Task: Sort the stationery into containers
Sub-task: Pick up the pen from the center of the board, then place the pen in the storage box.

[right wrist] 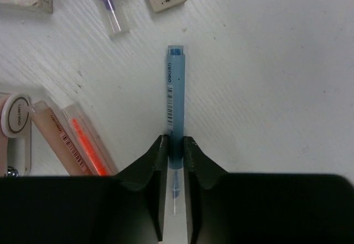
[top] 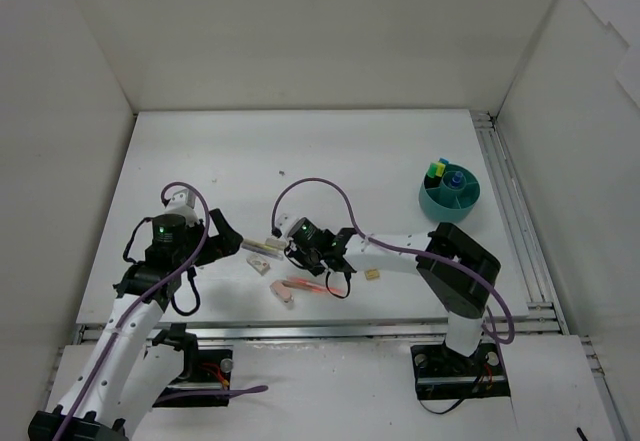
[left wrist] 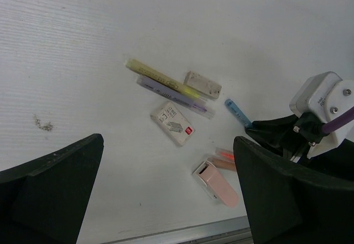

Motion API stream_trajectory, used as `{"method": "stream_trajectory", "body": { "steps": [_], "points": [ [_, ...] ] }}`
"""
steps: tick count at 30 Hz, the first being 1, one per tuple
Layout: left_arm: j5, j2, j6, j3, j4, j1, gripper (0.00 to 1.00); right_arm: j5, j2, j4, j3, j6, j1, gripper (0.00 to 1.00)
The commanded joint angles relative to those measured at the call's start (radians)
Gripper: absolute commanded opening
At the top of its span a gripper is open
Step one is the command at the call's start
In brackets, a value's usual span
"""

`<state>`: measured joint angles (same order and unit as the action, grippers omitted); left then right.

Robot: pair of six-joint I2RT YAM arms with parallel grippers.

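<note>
Lower left of the top view: left gripper (top: 210,269), fingers spread wide, nothing between them. Centre: loose pens (left wrist: 166,86) and erasers (left wrist: 173,123) scattered on the table (top: 300,151). Just right of those: right gripper (right wrist: 176,143) pinching the blue pen (right wrist: 176,89), flat on the table, back end poking forward. Far right, well apart from the pile: teal tub (top: 432,204), highlighters (top: 436,170) standing inside

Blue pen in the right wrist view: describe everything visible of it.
The blue pen is slim: a light-blue barrel with barcode and small print, then a clear cap over a blue tip. It seems to lie flat on the white table, back end pointing away from the camera. The right gripper has its black fingers shut on it where cap meets barrel. Nothing else touches it.
</note>
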<state>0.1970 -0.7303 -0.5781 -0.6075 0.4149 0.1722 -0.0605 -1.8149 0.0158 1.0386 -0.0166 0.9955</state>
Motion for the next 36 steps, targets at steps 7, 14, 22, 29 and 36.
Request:
{"method": "stream_trajectory", "body": {
  "steps": [7,14,22,29,36],
  "points": [
    [-0.018,-0.020,0.023,-0.029,-0.051,0.004,0.99,0.012,0.023,-0.088,0.072,-0.165,-0.092,0.00],
    [-0.008,-0.038,0.027,-0.040,-0.073,0.004,1.00,-0.236,0.175,-0.138,0.223,-0.653,-0.195,0.00],
    [-0.034,-0.069,0.027,-0.070,-0.082,0.004,1.00,-0.369,0.190,-0.451,0.475,-1.190,-0.325,0.00],
    [-0.087,-0.122,0.027,-0.121,-0.041,0.004,1.00,-0.578,0.173,-0.686,0.408,-1.494,-0.422,0.00],
    [-0.113,-0.233,-0.023,-0.175,-0.024,0.013,1.00,-0.594,0.206,-0.812,0.351,-1.559,-0.523,0.00]
  ]
}}
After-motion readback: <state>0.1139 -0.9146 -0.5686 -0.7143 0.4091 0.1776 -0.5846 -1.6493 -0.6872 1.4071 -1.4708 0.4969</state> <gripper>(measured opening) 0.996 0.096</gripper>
